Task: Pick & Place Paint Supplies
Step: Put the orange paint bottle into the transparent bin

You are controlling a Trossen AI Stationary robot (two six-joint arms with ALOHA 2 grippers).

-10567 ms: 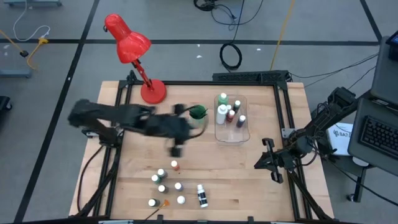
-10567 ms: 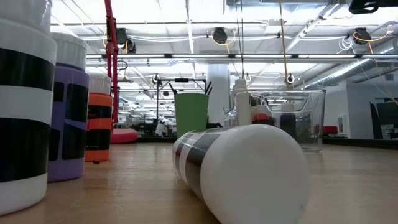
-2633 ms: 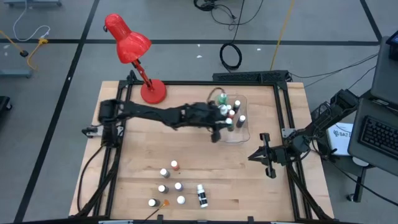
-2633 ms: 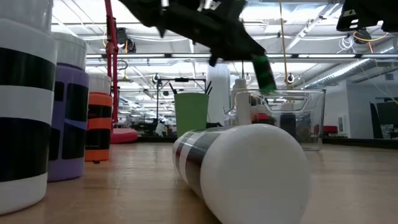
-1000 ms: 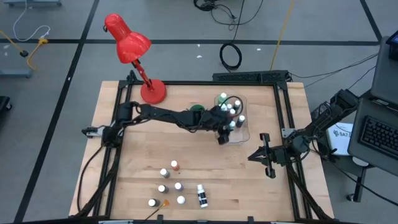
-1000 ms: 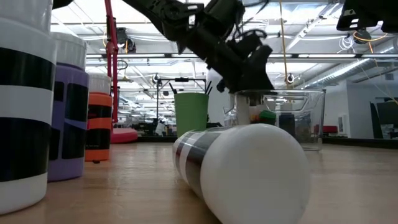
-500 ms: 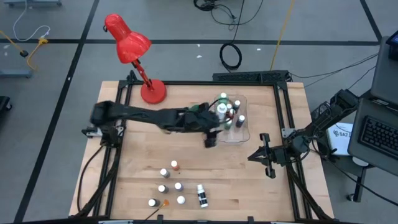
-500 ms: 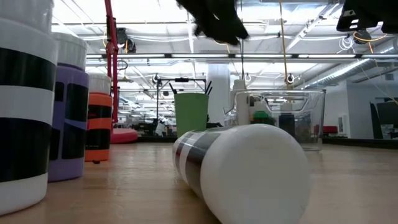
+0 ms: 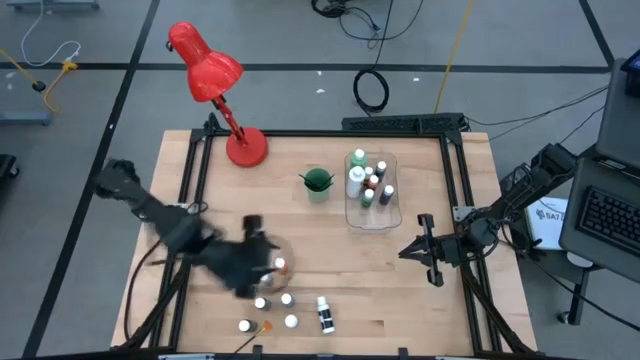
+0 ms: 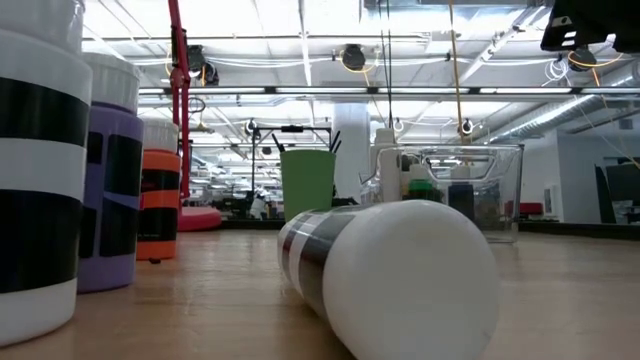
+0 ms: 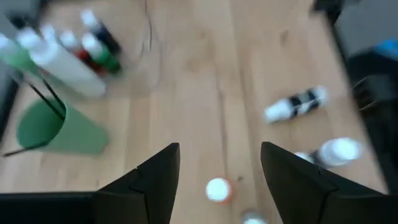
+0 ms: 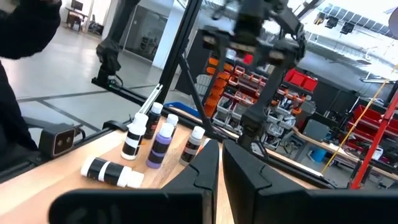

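Your left gripper point(image 11: 219, 165), fingers spread and empty, hovers directly above the upright orange-banded bottle point(image 11: 217, 190), far nearer than your right gripper point(image 12: 221, 163), fingers pressed together.

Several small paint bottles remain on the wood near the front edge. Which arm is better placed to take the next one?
The left. Its tool is open, above the orange-banded bottle in the loose group. The right tool waits shut, beside the clear bin.
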